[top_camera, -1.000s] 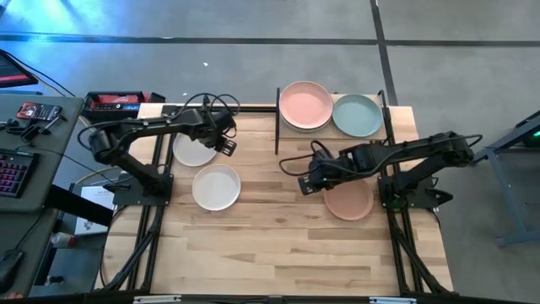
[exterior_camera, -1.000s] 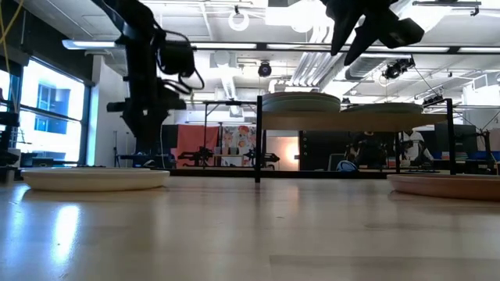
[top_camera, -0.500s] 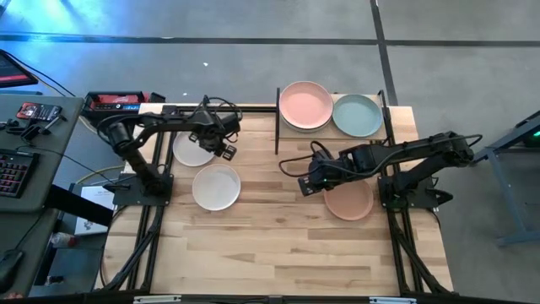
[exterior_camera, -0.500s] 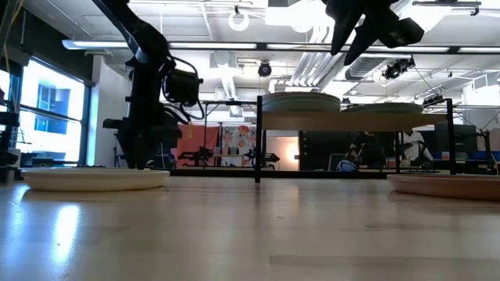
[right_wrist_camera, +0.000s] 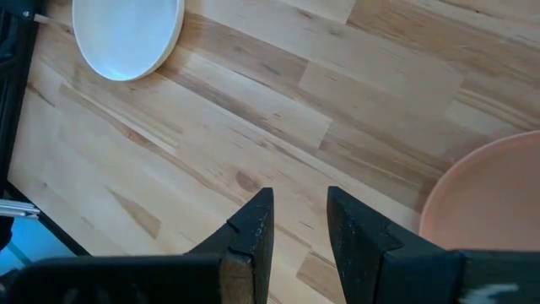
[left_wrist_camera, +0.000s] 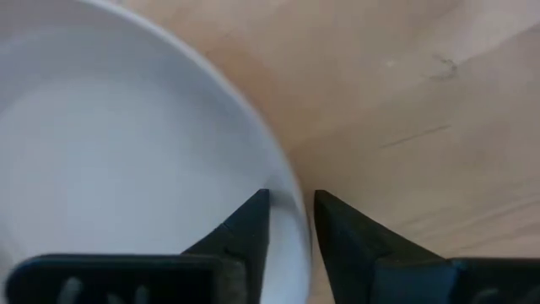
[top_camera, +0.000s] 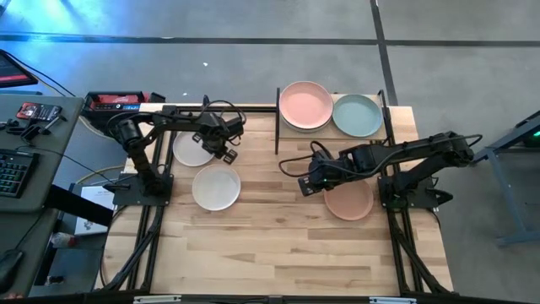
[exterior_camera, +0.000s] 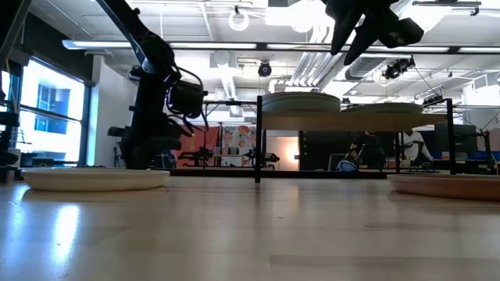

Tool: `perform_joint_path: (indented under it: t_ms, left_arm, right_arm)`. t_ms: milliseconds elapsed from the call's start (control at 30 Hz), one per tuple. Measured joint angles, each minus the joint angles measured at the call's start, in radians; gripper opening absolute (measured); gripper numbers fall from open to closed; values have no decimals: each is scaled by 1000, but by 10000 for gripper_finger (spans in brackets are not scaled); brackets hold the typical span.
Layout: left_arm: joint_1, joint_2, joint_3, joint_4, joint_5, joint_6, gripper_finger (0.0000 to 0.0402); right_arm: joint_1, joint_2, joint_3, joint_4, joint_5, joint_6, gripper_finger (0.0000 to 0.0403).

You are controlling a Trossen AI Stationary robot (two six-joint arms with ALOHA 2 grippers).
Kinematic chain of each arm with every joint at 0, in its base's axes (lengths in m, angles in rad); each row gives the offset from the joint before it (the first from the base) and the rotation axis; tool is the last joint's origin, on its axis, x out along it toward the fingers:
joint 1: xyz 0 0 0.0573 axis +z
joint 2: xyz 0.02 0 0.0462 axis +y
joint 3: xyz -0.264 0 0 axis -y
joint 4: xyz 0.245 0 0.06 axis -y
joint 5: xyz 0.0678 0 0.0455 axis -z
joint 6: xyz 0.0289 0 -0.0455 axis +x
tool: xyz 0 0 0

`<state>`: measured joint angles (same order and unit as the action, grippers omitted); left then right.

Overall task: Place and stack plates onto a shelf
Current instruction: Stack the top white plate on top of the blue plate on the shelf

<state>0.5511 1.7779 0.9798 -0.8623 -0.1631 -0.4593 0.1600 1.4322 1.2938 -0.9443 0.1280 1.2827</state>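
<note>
At least six plates: two white, one near the table's left edge, one at its far-left corner; peach plate near the right edge; pink, with another under it, and grey-green on the shelf. No legible writing. Left gripper narrowly parted, straddling the far white plate's rim. Right gripper slightly open, empty, above bare mid-table boards.

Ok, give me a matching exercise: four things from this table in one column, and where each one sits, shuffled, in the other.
Things:
1. pink plate
2. salmon plate
3. left gripper
4. right gripper

Places:
A. over bare tabletop, beside the salmon plate
B. on the shelf, beside the grey-green plate
C. at a white plate's rim
D. on the tabletop by the right arm

Pairs: 1-B, 2-D, 3-C, 4-A
</note>
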Motion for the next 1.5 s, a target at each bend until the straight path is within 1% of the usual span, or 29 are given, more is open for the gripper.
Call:
perform_joint_path:
  t_ms: [200, 267, 467, 600, 833, 1000, 1133, 1267, 1433, 1500]
  left_arm:
    - [-11, 0, -2, -5, -2, 74, 15]
    - [-19, -1, -2, -13, -11, 107, 7]
    - [-71, 6, 32, -82, -6, 214, 3]
    - [-124, -23, 64, -136, -15, 268, 2]
    - [-244, -130, 117, -287, -27, 317, 1]
    - [-352, -239, 130, -366, -72, 351, 1]
    - [-439, -334, 132, -386, -82, 391, 1]
    - [-533, -411, 132, -387, -83, 465, 1]
    - [-635, -455, 132, -367, -89, 578, 1]
    - [-677, -454, 132, -363, -115, 629, 1]
  right_arm:
    - [0, 0, 0, 0, 0, 14, 89]
    - [0, 0, 0, 0, 0, 21, 89]
    - [-2, -1, 0, 4, -9, 19, 89]
    - [-3, -1, 0, 23, 15, 19, 89]
    - [-3, -1, 0, 93, 64, 19, 89]
    - [-18, -1, 0, 154, 84, 25, 89]
    - [-46, -1, 0, 193, 86, 19, 89]
    - [-80, -1, 0, 232, 86, 9, 89]
    - [-139, -1, 0, 311, 86, -41, 89]
    - [-166, -1, 0, 348, 87, -68, 89]
